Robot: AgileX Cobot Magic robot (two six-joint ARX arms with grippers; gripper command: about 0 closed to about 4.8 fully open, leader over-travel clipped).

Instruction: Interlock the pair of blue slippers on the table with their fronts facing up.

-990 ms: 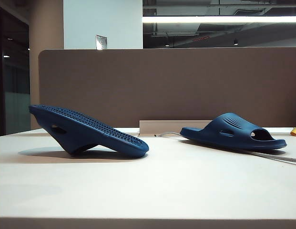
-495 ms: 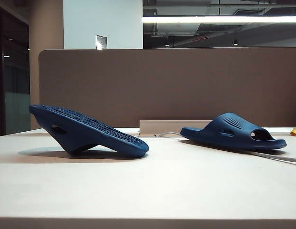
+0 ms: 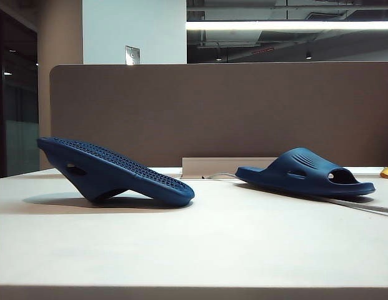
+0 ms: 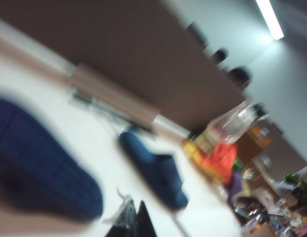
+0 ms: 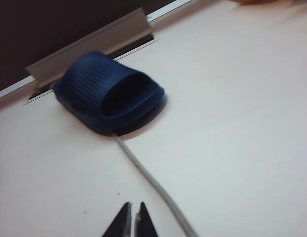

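On the left of the cream bench (image 3: 194,250), one navy slipper (image 3: 115,172) lay flipped, its dotted sole up, propped on its strap with the toe end raised. The left gripper (image 4: 136,222), blurred in its wrist view, hung above the bench near this slipper, jaws closed and empty. Well apart to the right, the second slipper (image 3: 306,173) sat upright before the brown partition (image 3: 231,112), a grey cable (image 5: 153,185) running from beneath it. The right gripper (image 5: 133,222) hovered near that cable, jaws pinched together, empty.
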